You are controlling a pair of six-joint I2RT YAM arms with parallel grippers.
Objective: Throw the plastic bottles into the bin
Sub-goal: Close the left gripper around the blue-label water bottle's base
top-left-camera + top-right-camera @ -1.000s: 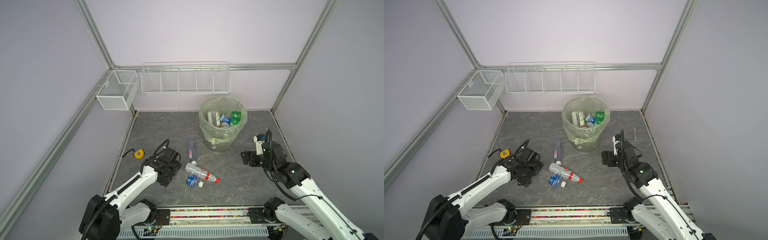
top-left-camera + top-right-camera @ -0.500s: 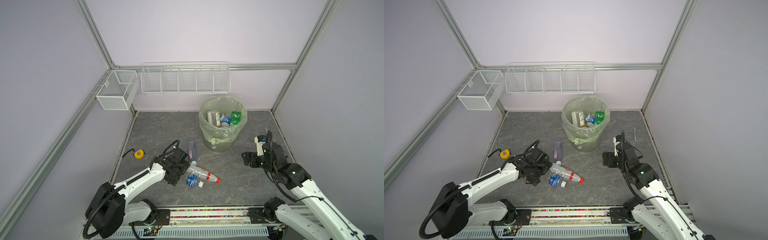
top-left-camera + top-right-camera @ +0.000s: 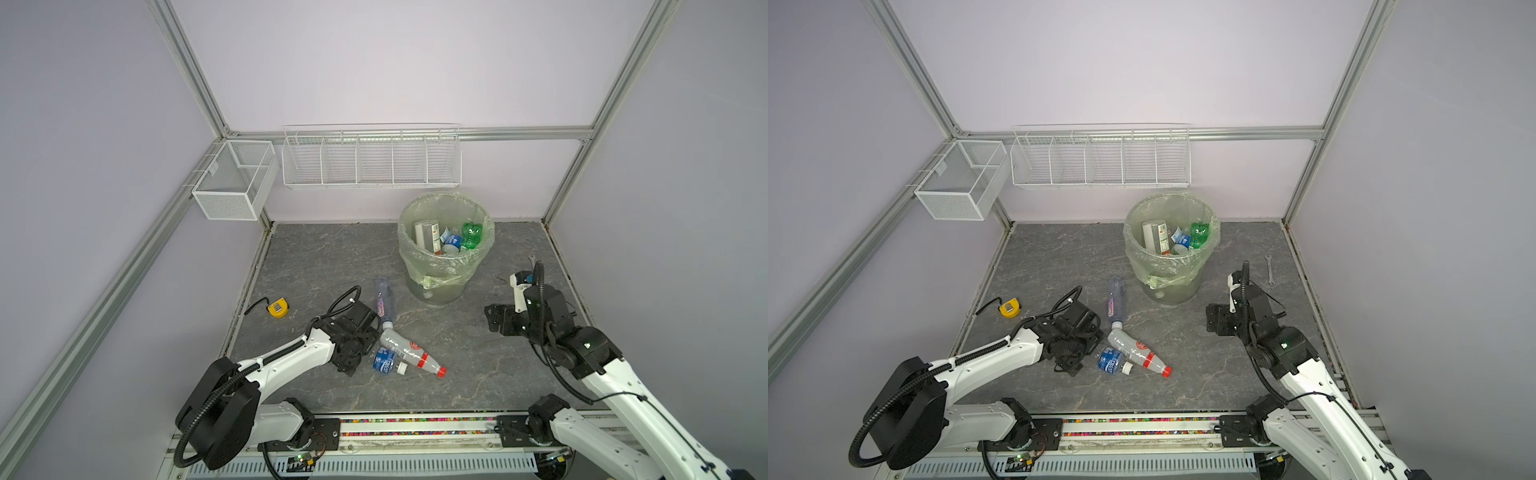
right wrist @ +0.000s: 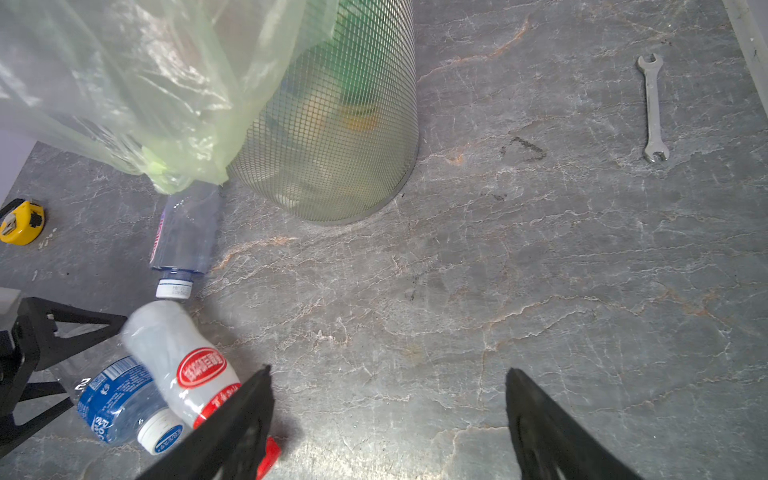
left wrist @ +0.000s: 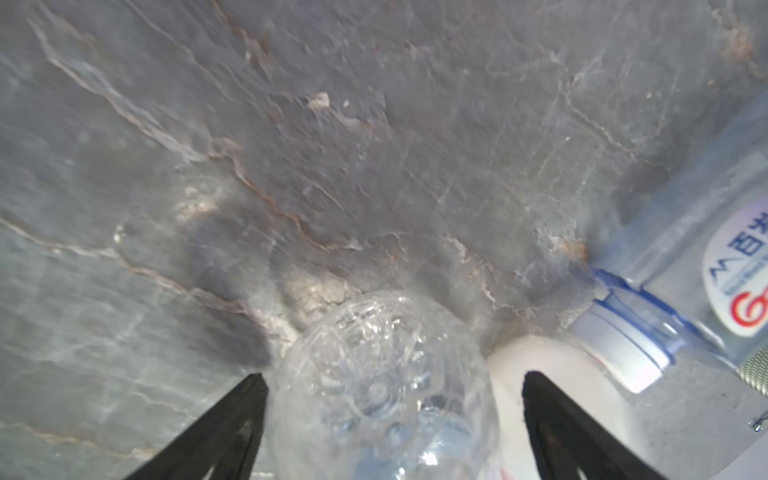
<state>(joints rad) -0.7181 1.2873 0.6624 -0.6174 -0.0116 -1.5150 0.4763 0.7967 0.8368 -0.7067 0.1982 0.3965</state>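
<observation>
Three plastic bottles lie on the grey floor in both top views: a clear one with a pink label (image 3: 384, 301) (image 4: 185, 232), a white one with a red cap (image 3: 409, 351) (image 4: 178, 353), and a short blue-labelled one (image 3: 384, 360) (image 4: 118, 399). My left gripper (image 3: 368, 353) (image 5: 390, 386) is open, its jaws straddling the base of the blue-labelled bottle (image 5: 374, 399), with a gap on one side. The bin (image 3: 444, 266) (image 3: 1169, 274) stands behind and holds several bottles, one of them green (image 3: 471, 235). My right gripper (image 3: 492, 318) (image 4: 388, 382) hangs open over bare floor.
A yellow tape measure (image 3: 277, 308) lies at the left. A wrench (image 3: 1269, 270) (image 4: 652, 108) lies at the far right. White wire baskets (image 3: 232, 183) (image 3: 370, 160) hang on the left and back walls.
My left arm has swung right, from beside the bottles to around the blue-labelled one. The right arm has hardly moved.
</observation>
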